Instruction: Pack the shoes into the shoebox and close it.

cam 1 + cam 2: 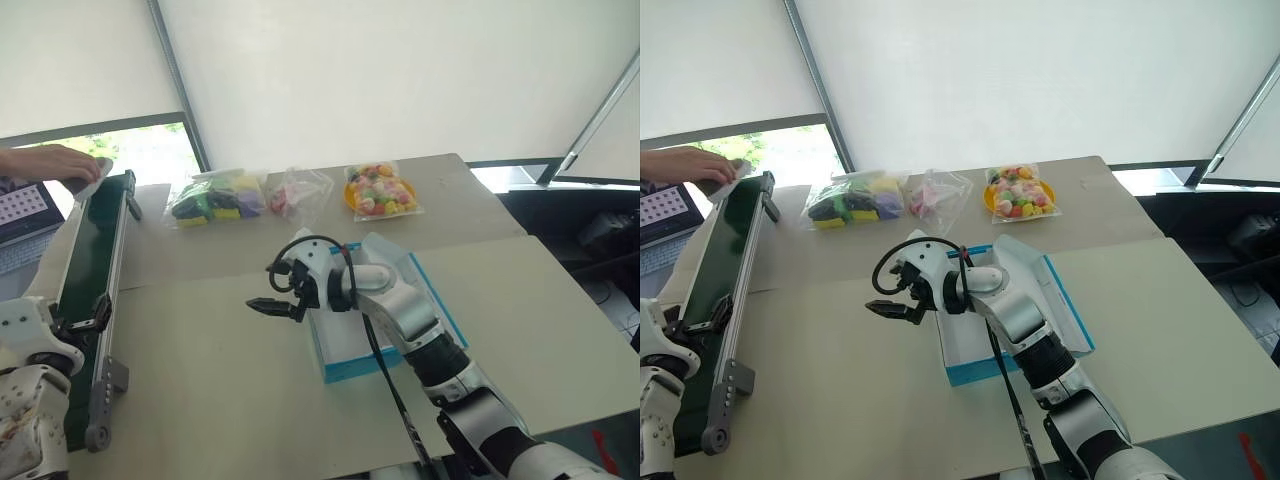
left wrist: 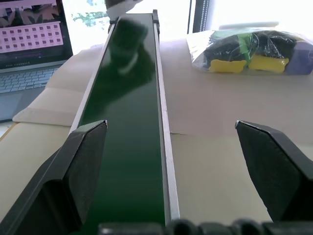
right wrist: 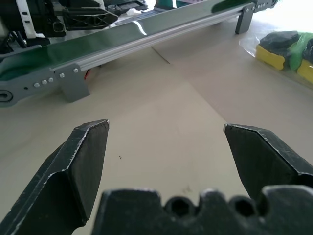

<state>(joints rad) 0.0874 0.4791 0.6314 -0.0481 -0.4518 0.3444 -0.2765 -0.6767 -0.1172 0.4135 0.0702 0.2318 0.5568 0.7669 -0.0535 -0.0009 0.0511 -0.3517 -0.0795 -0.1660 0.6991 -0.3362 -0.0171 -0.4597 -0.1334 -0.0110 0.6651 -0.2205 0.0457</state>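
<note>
Sitting open near the table's middle: the shoebox, blue with a white inside, contents hidden behind the right arm. Hovering just left of it, right gripper spread wide, gripping nothing. Pointing along the green conveyor, left gripper likewise gaping, empty. Lying along the far edge: three clear bags holding colourful items.

The right arm has glossy silver-white shells over black joints, with a black cable looping at the wrist. Its gripper has black wedge-shaped fingers, apparently matte plastic.
</note>
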